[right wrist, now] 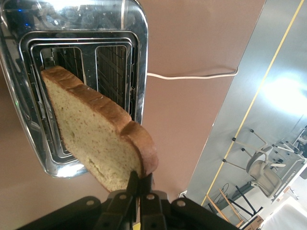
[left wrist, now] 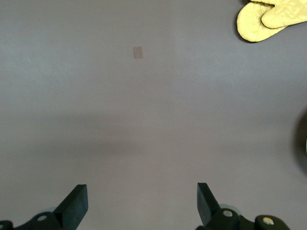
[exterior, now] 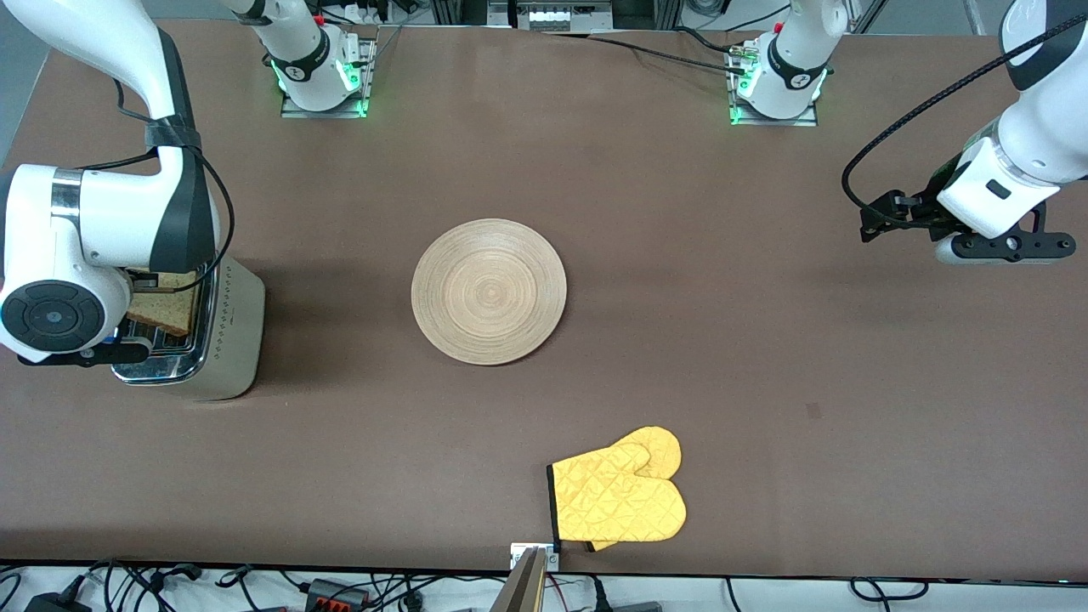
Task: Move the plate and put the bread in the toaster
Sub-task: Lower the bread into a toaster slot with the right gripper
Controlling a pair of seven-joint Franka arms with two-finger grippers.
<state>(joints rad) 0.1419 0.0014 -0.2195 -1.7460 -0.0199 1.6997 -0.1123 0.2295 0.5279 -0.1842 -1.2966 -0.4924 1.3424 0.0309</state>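
Bread held over toaster; plate unattended at table centre.

Right gripper [right wrist: 139, 184] pinches the bread [right wrist: 91, 132] above the toaster [right wrist: 136, 57], apparently not yet in a slot. Left gripper [left wrist: 142, 201] waits, fingers spread, over bare table; plate [exterior: 489, 291].

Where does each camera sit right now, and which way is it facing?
Front view: high across the table, facing both arm bases; shows plate, oven mitt, toaster and both arms.
Left wrist view: on the waiting left arm, looking down at bare table; its open left tool frames the edge.
Right wrist view: above the toaster, looking into the slots; the right tool grips the bread.
Shared: mitt in front and left wrist views; toaster and bread in front and right wrist views.
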